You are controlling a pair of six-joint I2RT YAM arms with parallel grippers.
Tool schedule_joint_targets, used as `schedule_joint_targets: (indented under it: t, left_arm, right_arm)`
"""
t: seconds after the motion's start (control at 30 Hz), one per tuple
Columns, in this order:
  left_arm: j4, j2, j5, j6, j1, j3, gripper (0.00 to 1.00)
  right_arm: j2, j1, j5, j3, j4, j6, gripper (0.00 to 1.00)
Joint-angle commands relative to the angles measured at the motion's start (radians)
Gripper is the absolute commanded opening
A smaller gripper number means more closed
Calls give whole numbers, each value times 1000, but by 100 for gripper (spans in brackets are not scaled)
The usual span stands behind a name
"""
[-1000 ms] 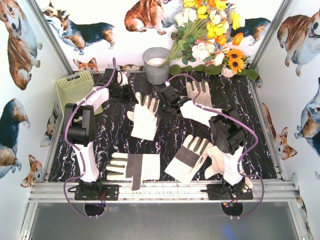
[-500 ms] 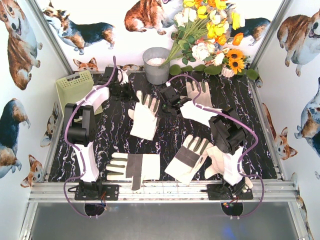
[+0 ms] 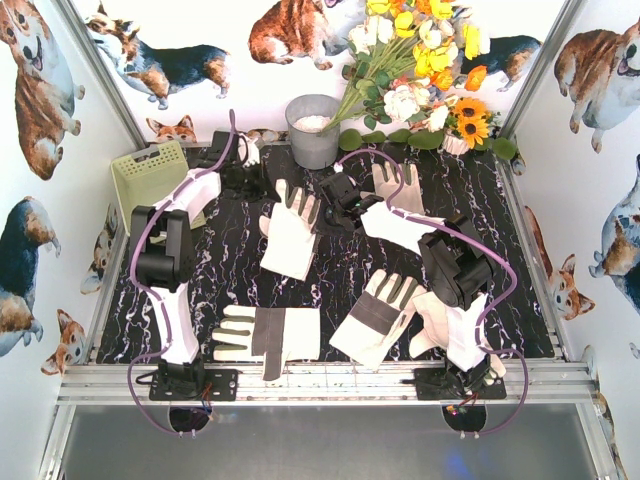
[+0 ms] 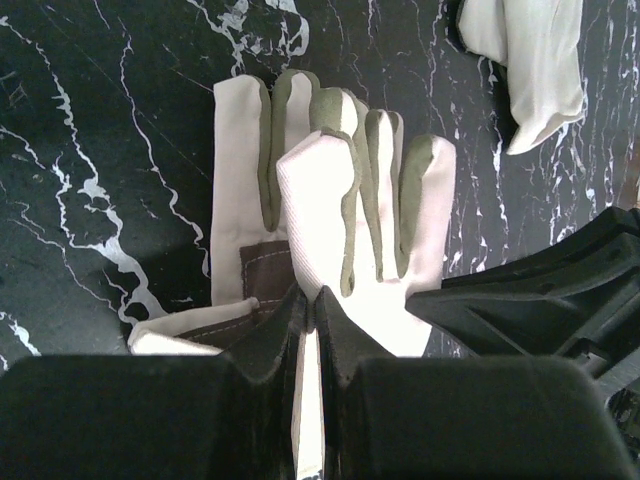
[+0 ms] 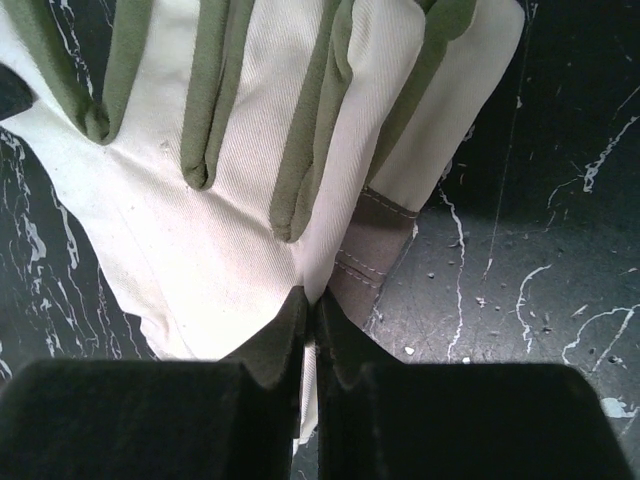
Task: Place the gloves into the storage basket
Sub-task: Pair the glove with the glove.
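My left gripper (image 4: 310, 300) is shut on the cloth of a cream glove (image 4: 330, 200) with grey-green fingers pointing away. A second glove layer with a brown patch (image 4: 265, 275) lies behind it. In the top view the left gripper (image 3: 248, 172) is at the back, beside a glove (image 3: 290, 240). My right gripper (image 5: 310, 300) is shut on a cream glove (image 5: 220, 190). In the top view the right gripper (image 3: 338, 198) sits between that glove and another glove (image 3: 397, 185). The pale yellow-green basket (image 3: 150, 172) stands at the back left.
Three more gloves lie near the front (image 3: 265, 338), (image 3: 378, 315), (image 3: 432, 322). A grey metal bucket (image 3: 313, 130) and a bunch of flowers (image 3: 420, 70) stand at the back. The right arm's black body (image 4: 540, 300) shows at the right of the left wrist view.
My left gripper has shifted slightly toward the back. The back-centre glove has crept a little back and to the right. The right arm has barely moved.
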Motion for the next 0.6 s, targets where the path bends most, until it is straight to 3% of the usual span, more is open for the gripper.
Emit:
schedule_joint_targets:
  t: [0.0,0.57]
  left_arm:
    - [45,51,-43,42,2,59,0]
    - [30,159,-50,84,-4,103,0]
  right_arm:
    - [-31,-4,34,-2,-59,-11,0]
    - [48,-5,53,54,-109,-34,0]
